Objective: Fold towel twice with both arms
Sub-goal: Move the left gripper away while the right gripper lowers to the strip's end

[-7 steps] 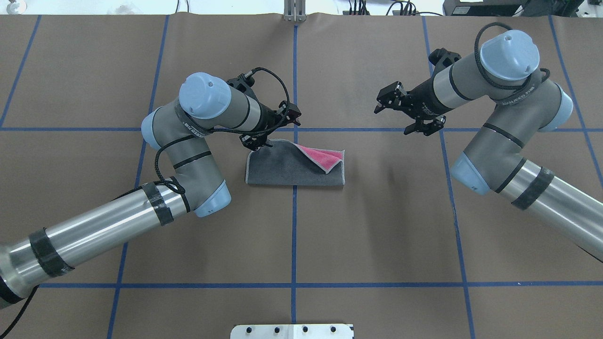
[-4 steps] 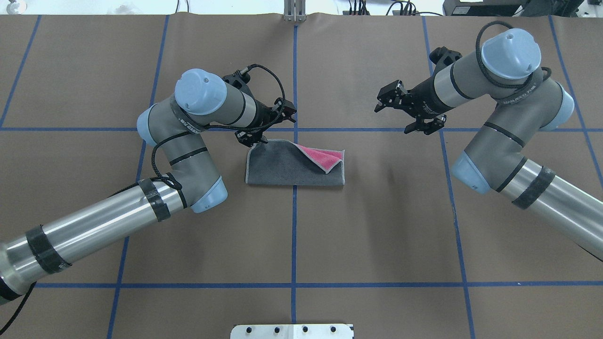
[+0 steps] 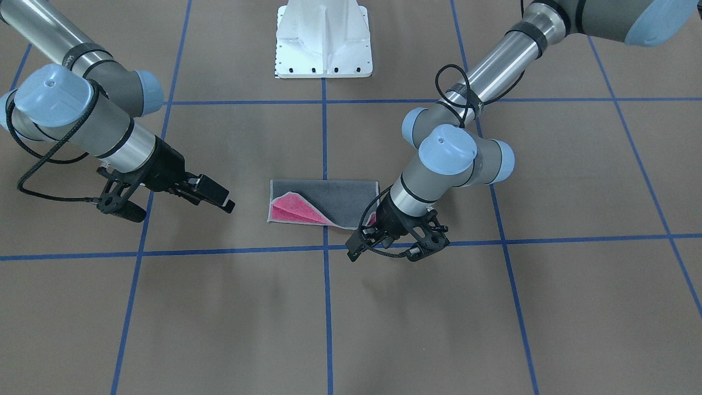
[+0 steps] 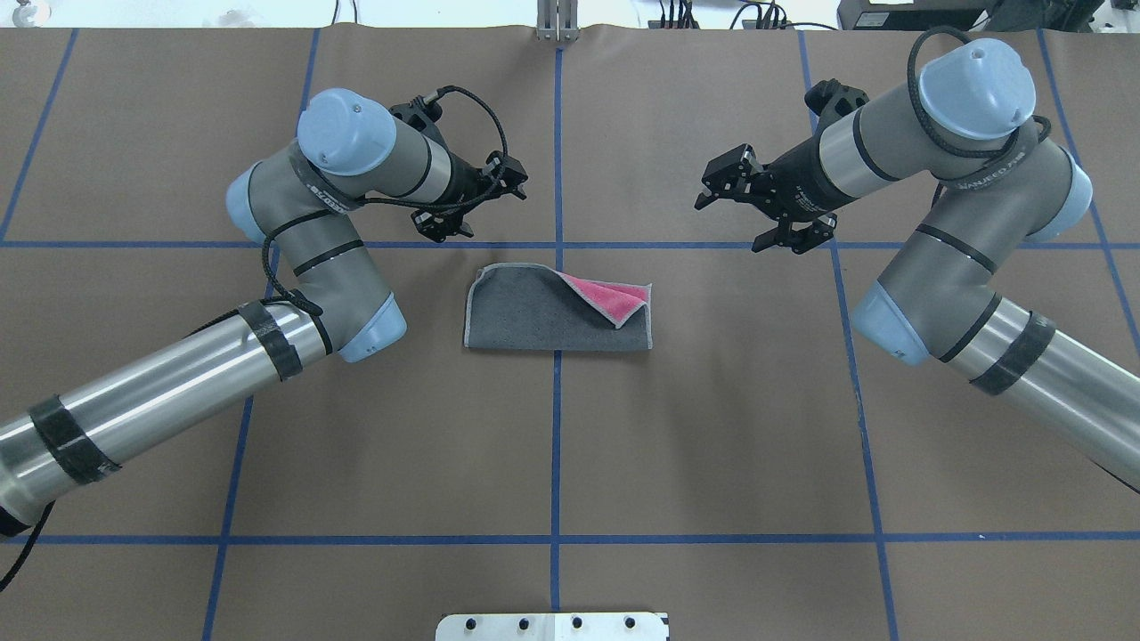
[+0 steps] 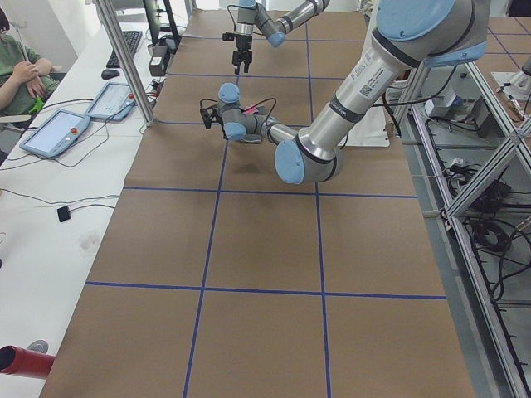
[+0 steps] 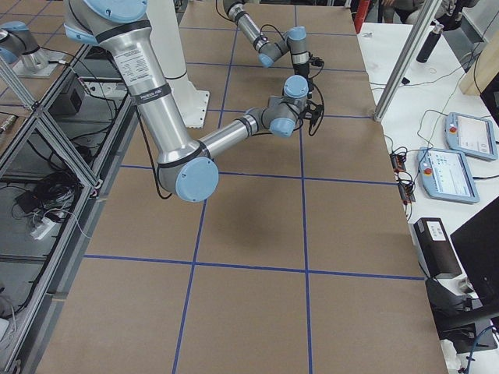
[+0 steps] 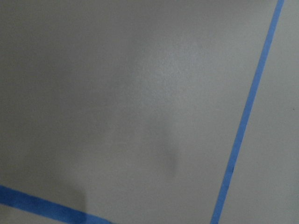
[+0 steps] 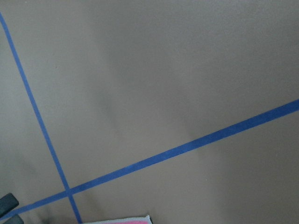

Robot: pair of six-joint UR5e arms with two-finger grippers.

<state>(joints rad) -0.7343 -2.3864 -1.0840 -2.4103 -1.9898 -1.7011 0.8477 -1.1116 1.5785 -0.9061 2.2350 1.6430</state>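
Observation:
The towel (image 4: 543, 316) lies folded in half on the table, dark grey face up, across the centre blue line. Its far right corner is turned back and shows pink (image 4: 614, 298). It also shows in the front-facing view (image 3: 334, 200). My left gripper (image 4: 443, 231) hangs above the table just beyond and left of the towel's far left corner. It is apart from the towel, open and empty. My right gripper (image 4: 788, 240) hovers to the right of the towel and beyond it, open and empty. The right wrist view catches only a sliver of the towel's edge (image 8: 124, 220). The left wrist view shows only table.
The table is covered in brown paper with a blue tape grid (image 4: 557, 445). The white pedestal base (image 3: 323, 38) stands at the robot's side of the table. A metal post (image 5: 124, 58) and a desk with tablets (image 5: 58, 133) stand along the far side.
My left gripper has moved away from the towel's far left corner, farther out and to the left. The corner lies as before. The right arm has barely shifted.

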